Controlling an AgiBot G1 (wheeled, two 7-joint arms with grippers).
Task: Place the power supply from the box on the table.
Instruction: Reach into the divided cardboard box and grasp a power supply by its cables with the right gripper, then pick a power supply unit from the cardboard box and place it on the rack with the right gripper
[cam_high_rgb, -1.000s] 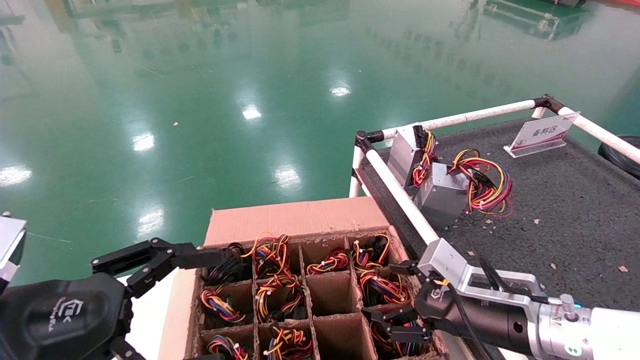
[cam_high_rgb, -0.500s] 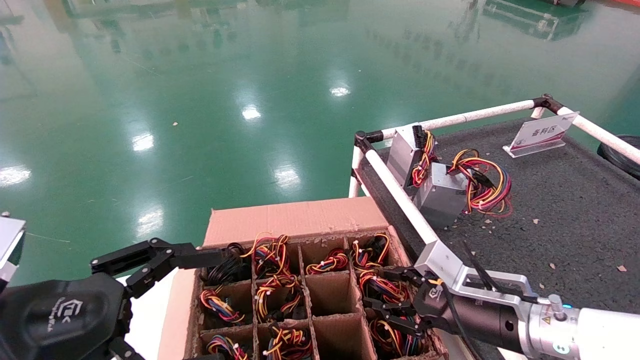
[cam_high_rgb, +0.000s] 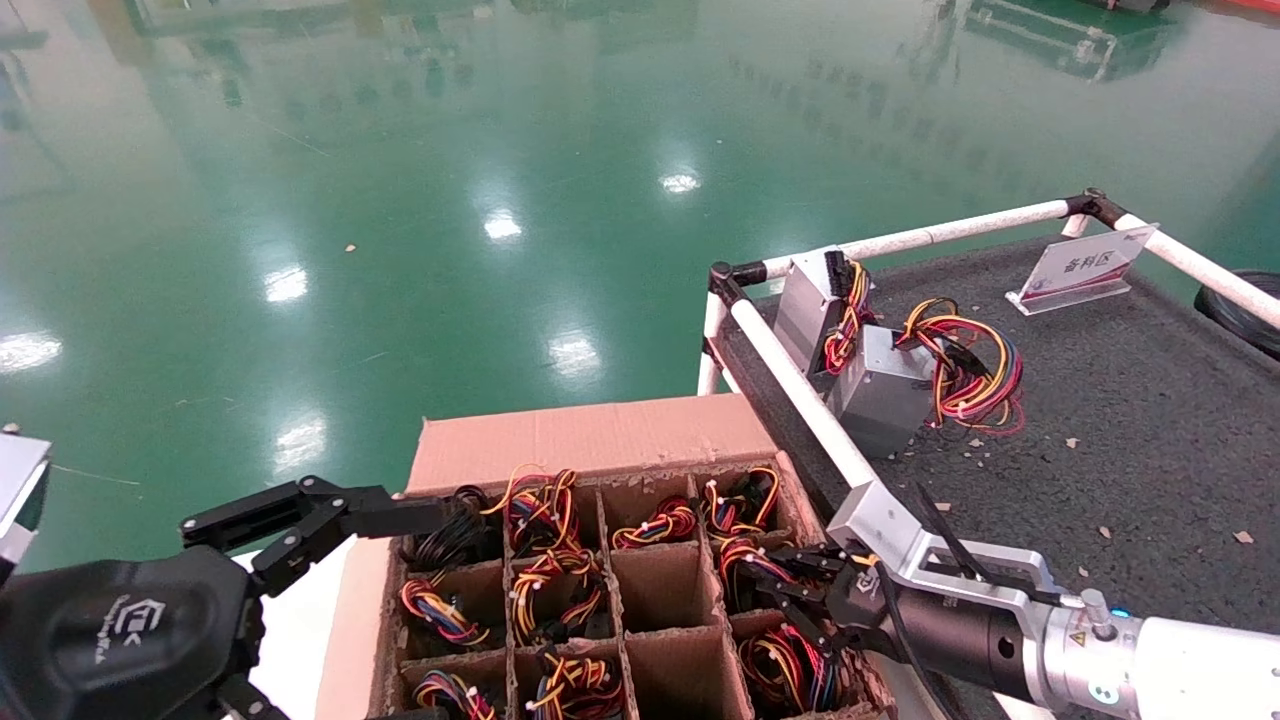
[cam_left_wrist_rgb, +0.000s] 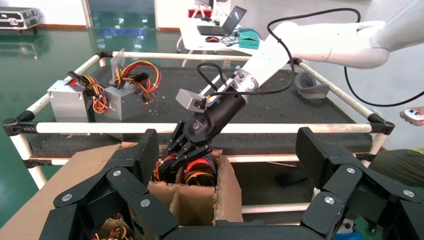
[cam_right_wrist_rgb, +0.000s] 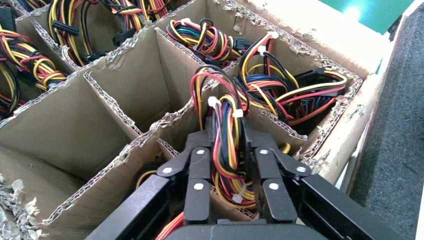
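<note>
The brown cardboard box (cam_high_rgb: 590, 440) with its grid of cells stands below the table's (cam_high_rgb: 1100, 420) near-left corner. My right gripper (cam_high_rgb: 790, 590) (cam_right_wrist_rgb: 227, 137) reaches into a cell along the box's right side and is closing on a red-yellow-blue wire bundle (cam_right_wrist_rgb: 225, 115) that rises between its fingers. The power supply's grey body is hidden down in the cell; only its wires show. In the left wrist view the right gripper (cam_left_wrist_rgb: 187, 150) dips into that cell. My left gripper (cam_high_rgb: 340, 620) (cam_left_wrist_rgb: 227, 150) hovers open at the box's left side, holding nothing.
Two grey units (cam_high_rgb: 810, 300) (cam_high_rgb: 885, 385) with wire bundles lie at the table's far-left corner against the white rail (cam_high_rgb: 800, 390). A small sign (cam_high_rgb: 1085, 270) stands at the back. Other cells hold wire bundles (cam_high_rgb: 545, 590). Green floor lies beyond.
My right gripper has moved forward and deeper into the box's right-hand cells, and its fingers have gone from spread to nearly shut on the wire bundle. The left arm has not moved.
</note>
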